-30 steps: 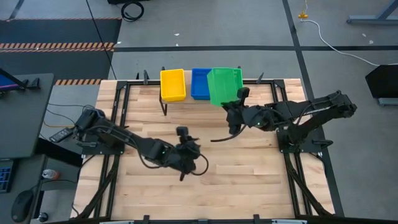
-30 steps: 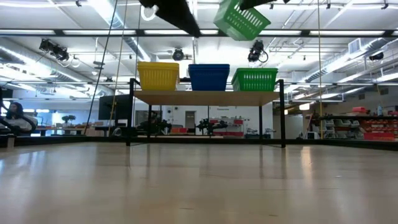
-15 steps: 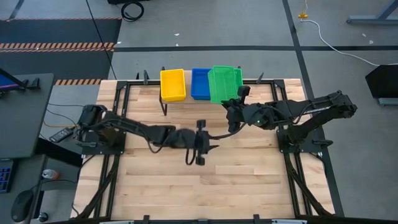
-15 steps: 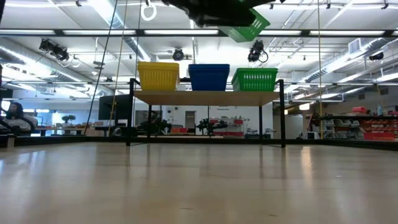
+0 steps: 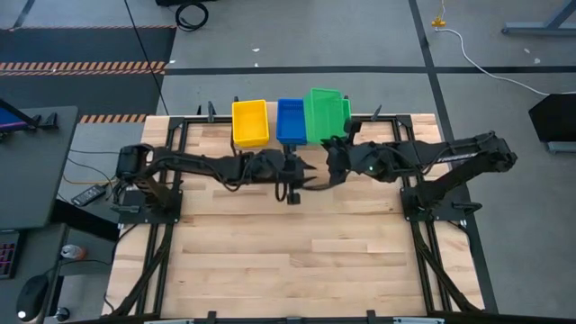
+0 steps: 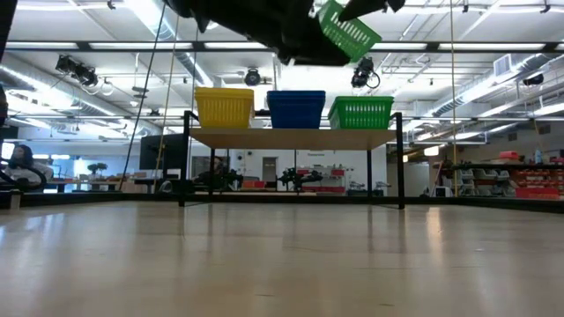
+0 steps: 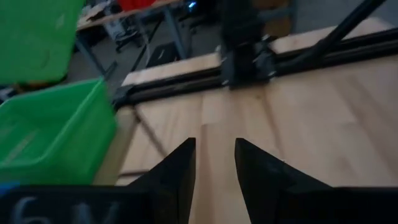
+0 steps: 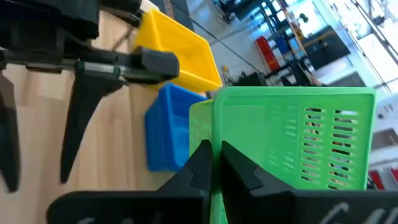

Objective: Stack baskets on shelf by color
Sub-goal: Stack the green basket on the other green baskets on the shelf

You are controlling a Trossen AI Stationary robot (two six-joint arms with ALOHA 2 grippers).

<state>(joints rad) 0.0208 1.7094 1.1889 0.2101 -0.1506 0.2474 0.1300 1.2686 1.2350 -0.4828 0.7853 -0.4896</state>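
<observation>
A light wooden shelf [image 6: 295, 138] on black legs at the table's far edge carries a yellow basket [image 5: 250, 122], a blue basket [image 5: 290, 120] and a green basket [image 6: 361, 112]. My right gripper [image 5: 335, 146] is shut on another green basket [image 5: 322, 112], which it holds above the shelf's green one. That held basket shows tilted in the low view [image 6: 348, 31]. My left gripper [image 5: 300, 173] is open and empty. It hovers just near of the shelf, in front of the blue basket and close beside my right gripper. My right gripper pinches the held green basket by the rim of its near end wall [image 8: 214, 134] between its two fingers. The fingers come from the right, slanting a little toward the far edge. The basket is lifted clear and tilted, above the green basket on the shelf.
The black frame rails [image 5: 180, 144] run along the tabletop's edges. The two arms' wrists are close together in front of the shelf. The slatted tabletop [image 5: 288, 252] lies bare on the near side. The room's racks and lights show behind the shelf in the low view.
My left gripper has swung from the table's middle toward the far edge and the right, up to the shelf front, turning as it went; its fingers stay open. My right gripper has carried the green basket a little toward the far edge, over the shelf's green basket.
</observation>
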